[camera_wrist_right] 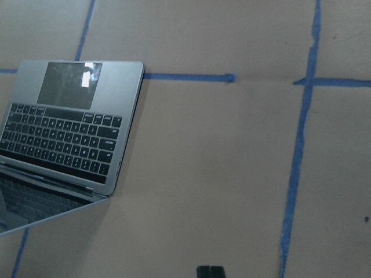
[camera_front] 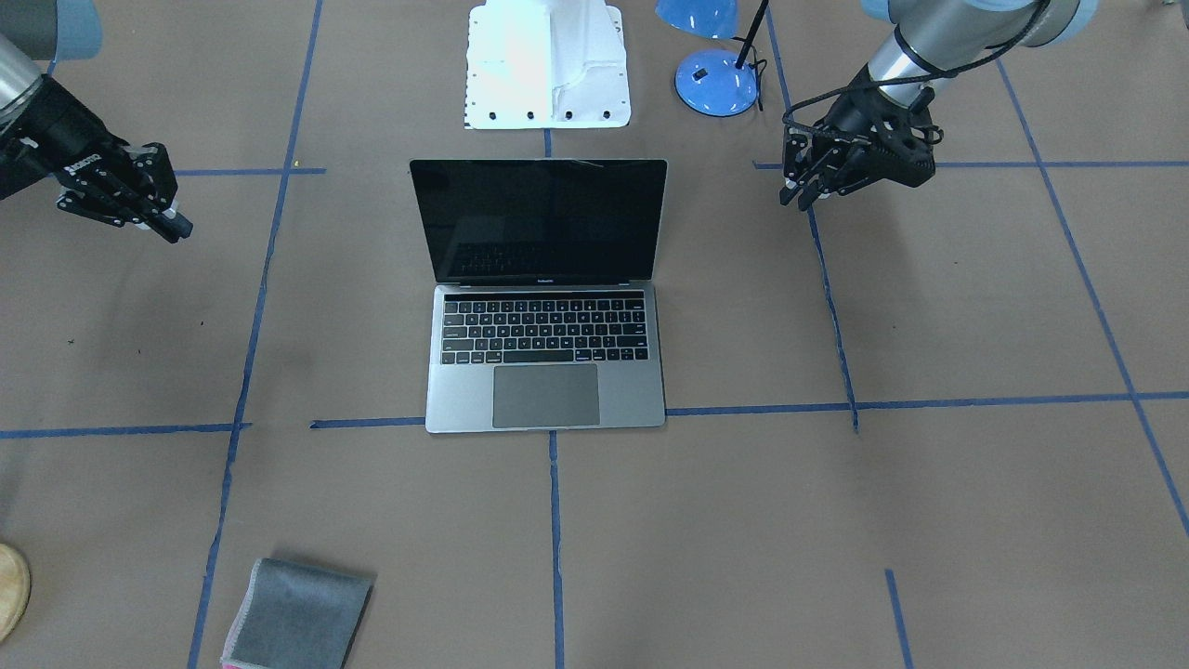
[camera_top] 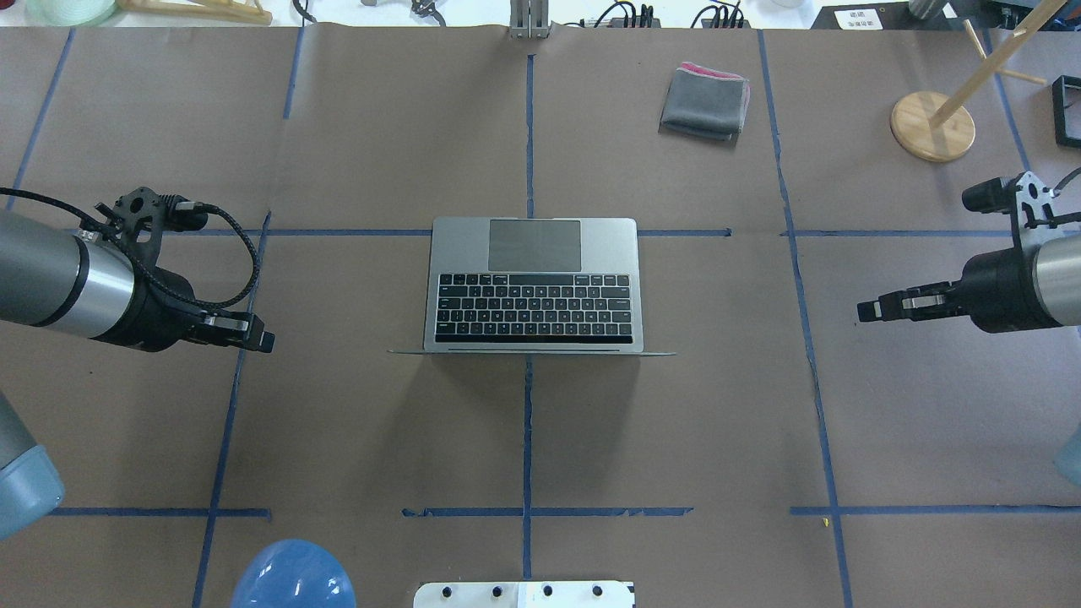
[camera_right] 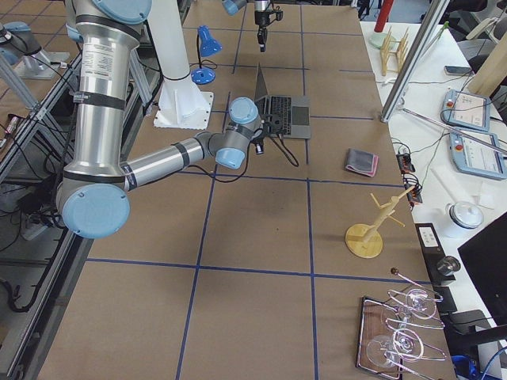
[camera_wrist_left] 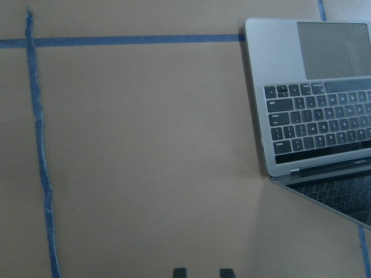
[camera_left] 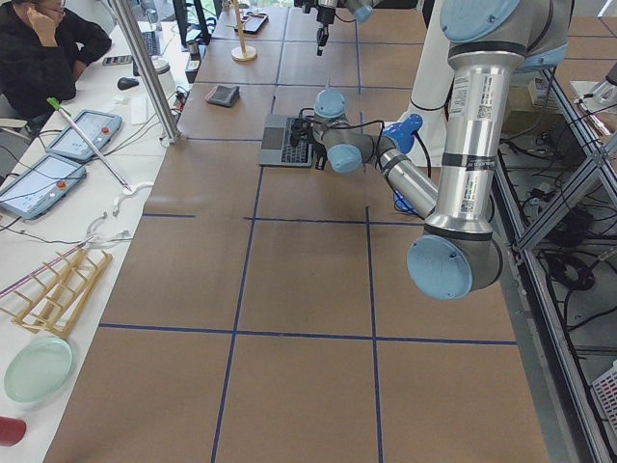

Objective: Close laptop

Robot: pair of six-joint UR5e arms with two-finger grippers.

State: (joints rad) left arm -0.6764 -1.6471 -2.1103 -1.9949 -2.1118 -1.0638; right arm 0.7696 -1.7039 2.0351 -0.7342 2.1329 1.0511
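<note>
The laptop (camera_top: 532, 245) lies open in the middle of the table, its lid standing upright with the dark screen (camera_front: 539, 223) off. It also shows in the left wrist view (camera_wrist_left: 313, 116) and in the right wrist view (camera_wrist_right: 64, 133). My left gripper (camera_top: 258, 336) hovers well off the laptop's side; its fingertips (camera_wrist_left: 179, 271) stand a small gap apart and hold nothing. In the front view the left gripper (camera_front: 797, 193) is on the right. My right gripper (camera_top: 866, 309) hovers off the other side, shut and empty, and shows on the left in the front view (camera_front: 175, 225).
A folded grey cloth (camera_top: 705, 101) lies at the far side of the table. A blue lamp (camera_front: 717, 79) stands next to the white robot base (camera_front: 548, 65), behind the laptop lid. A wooden stand (camera_top: 931, 125) is at the far right.
</note>
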